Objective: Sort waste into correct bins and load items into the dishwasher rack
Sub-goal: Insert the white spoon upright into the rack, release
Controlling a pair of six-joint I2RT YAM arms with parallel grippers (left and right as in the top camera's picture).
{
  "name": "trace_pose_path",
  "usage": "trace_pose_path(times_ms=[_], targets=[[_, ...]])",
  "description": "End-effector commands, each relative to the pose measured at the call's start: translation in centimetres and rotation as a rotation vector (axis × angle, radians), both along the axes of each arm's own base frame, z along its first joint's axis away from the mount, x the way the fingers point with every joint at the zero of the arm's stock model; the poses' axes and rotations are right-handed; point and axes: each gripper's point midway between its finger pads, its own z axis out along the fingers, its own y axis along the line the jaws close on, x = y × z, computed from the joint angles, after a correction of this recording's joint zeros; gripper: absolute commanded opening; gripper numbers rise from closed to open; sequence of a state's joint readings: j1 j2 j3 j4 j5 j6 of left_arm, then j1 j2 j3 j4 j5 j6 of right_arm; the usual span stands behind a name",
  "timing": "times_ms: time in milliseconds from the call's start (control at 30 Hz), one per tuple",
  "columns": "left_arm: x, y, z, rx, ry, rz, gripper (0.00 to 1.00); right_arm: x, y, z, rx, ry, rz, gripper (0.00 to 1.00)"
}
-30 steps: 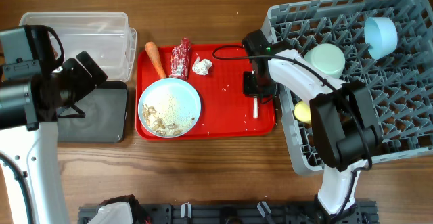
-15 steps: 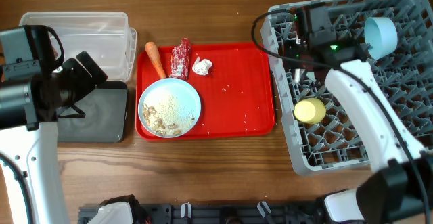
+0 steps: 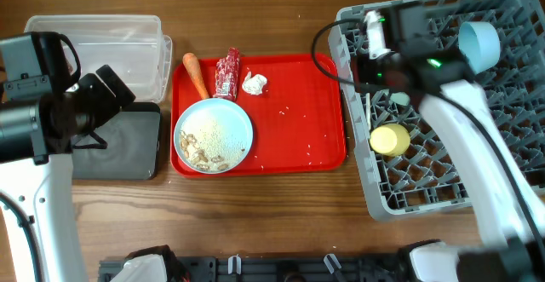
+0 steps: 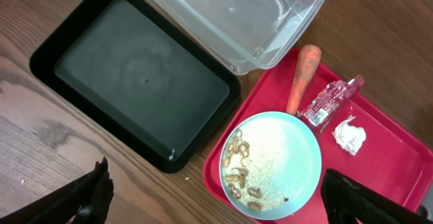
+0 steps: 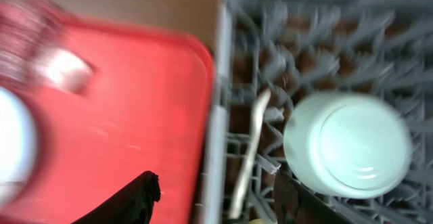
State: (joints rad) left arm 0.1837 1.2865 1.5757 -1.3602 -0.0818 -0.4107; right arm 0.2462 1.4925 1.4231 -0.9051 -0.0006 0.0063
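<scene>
Right wrist view, blurred: the white spoon [image 5: 249,153] lies in the dishwasher rack [image 5: 222,109], just inside its rim. The spoon lies just beside the light green bowl [image 5: 348,146], which sits upside down. The spoon's lower end falls between the two fingers [image 5: 132,200] of the right gripper [image 5: 216,183], nearer the one on the bowl's side. Neither finger touches it. The fingers are spread wide and hold nothing.

In the overhead view, a yellow cup [image 3: 390,140] and a pale blue bowl [image 3: 479,45] also sit in the rack.

On the red tray [image 3: 298,137] beside it, the pale blue plate [image 3: 213,135] carries food scraps. Above it lie the carrot [image 3: 196,74], red wrapper [image 3: 226,72] and tissue [image 3: 255,83].

Further left are the clear tub [image 3: 102,35] and black tray [image 3: 128,146]. The left gripper [image 4: 215,173] hangs above them, fingers far apart and empty.
</scene>
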Motion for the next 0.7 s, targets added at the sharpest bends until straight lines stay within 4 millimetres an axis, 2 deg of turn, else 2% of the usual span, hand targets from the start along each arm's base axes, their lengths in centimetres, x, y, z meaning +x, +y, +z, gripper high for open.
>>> trace_pose_path(times_ms=[0,67,133,200,233,367,433,467,500,600,667], targets=[[0.1,0.2,0.3,0.002,-0.010,0.021,1.00,-5.4,2.8,11.1,0.240,-0.238,0.139,1.00],[0.1,0.2,0.3,0.002,-0.010,0.021,1.00,-8.8,3.5,15.0,0.346,-0.324,0.192,1.00],[0.1,0.2,0.3,0.002,-0.010,0.021,1.00,-11.4,3.0,17.7,0.392,-0.403,0.191,1.00],[0.1,0.2,0.3,0.002,-0.010,0.021,1.00,-13.9,2.3,18.2,0.392,-0.415,0.193,1.00],[0.1,0.2,0.3,0.002,-0.010,0.021,1.00,-15.0,1.3,17.6,0.327,-0.418,0.188,1.00],[0.1,0.2,0.3,0.002,-0.010,0.021,1.00,-17.5,-3.8,16.5,0.138,-0.446,0.019,1.00],[0.1,0.2,0.3,0.002,-0.010,0.021,1.00,-18.6,-5.0,16.0,0.101,-0.454,-0.021,1.00],[0.1,0.2,0.3,0.002,-0.010,0.020,1.00,-18.6,-5.7,15.7,0.077,-0.486,-0.045,1.00],[0.1,0.2,0.3,0.002,-0.010,0.021,1.00,-18.1,-6.3,15.6,0.075,-0.589,-0.073,1.00],[0.1,0.2,0.3,0.002,-0.010,0.021,1.00,-16.7,-6.4,14.1,0.126,-0.753,-0.103,1.00],[0.1,0.2,0.3,0.002,-0.010,0.021,1.00,-15.7,-6.1,10.1,0.150,-0.805,-0.093,1.00]])
